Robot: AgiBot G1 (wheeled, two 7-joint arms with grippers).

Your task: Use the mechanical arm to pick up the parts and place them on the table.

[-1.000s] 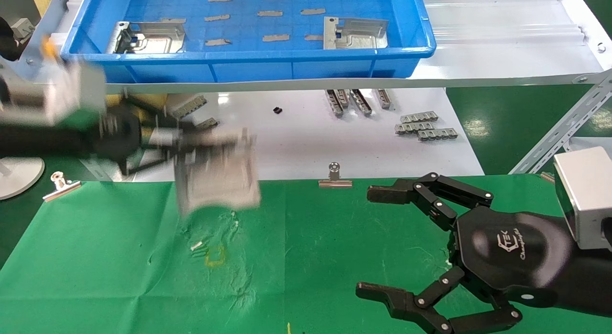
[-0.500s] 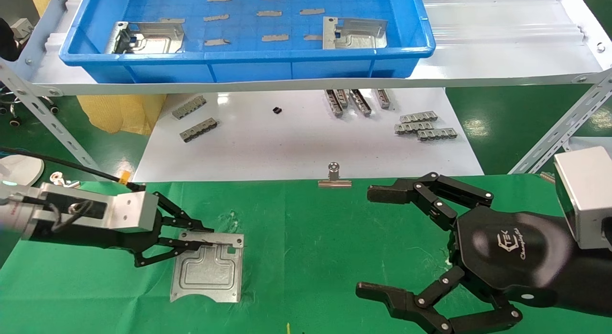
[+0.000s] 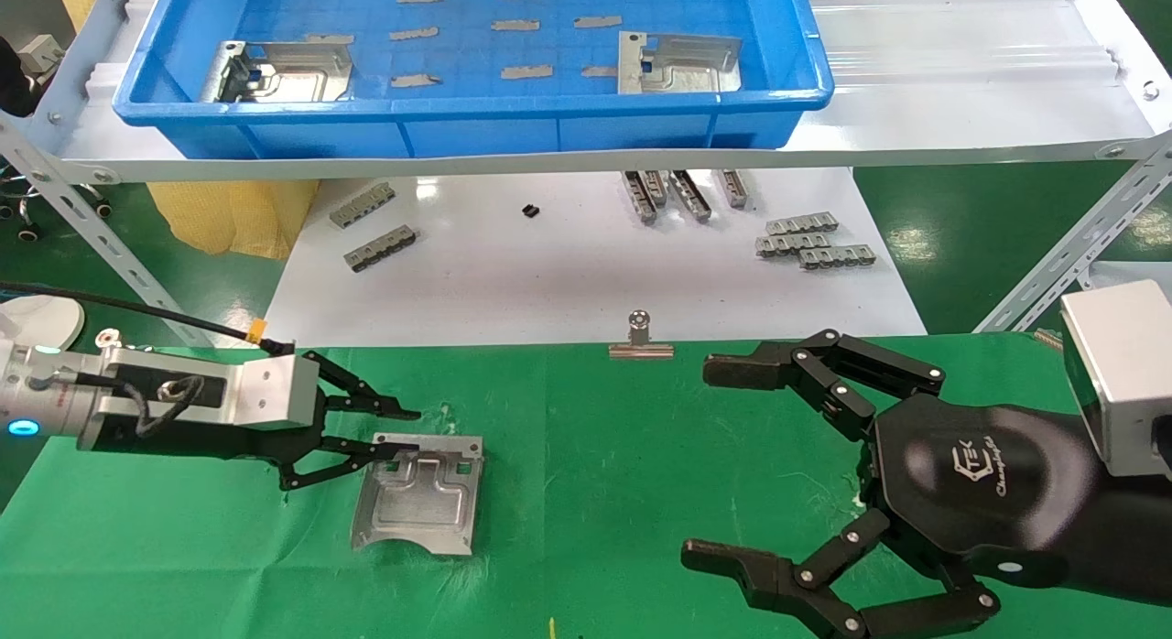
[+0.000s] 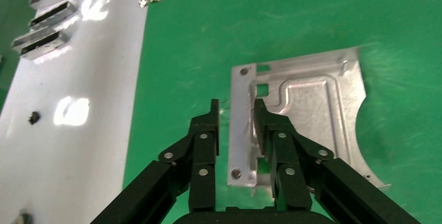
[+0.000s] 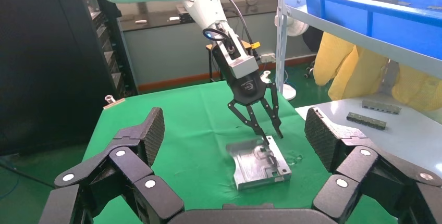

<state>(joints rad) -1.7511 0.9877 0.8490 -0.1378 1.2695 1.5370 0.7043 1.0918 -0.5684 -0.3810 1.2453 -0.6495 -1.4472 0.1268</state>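
Observation:
A silver ribbed plate [image 3: 421,506] lies on the green cloth table [image 3: 595,492], left of centre. My left gripper [image 3: 407,430] is low over the plate's far left edge. Its jaws are open a little. In the left wrist view [image 4: 235,110] they straddle the bent flange of the plate [image 4: 312,114], one finger over the cloth and one over the plate, with a gap showing. My right gripper [image 3: 710,463] is wide open and empty over the cloth at the right. The right wrist view shows the plate [image 5: 258,164] under the left gripper [image 5: 274,136]. Two more plates [image 3: 279,71] [image 3: 678,64] lie in the blue tray [image 3: 476,103].
The blue tray sits on a raised shelf at the back. Below it a glossy white board [image 3: 568,291] holds small grey slotted bars [image 3: 375,250] [image 3: 810,241]. A binder clip [image 3: 641,337] holds the cloth's far edge. Angled shelf struts [image 3: 1071,254] stand at both sides.
My left gripper swung down from the shelf with the plate and set it on the cloth. The jaws have since opened, and the plate has shifted slightly right. The right arm has not moved.

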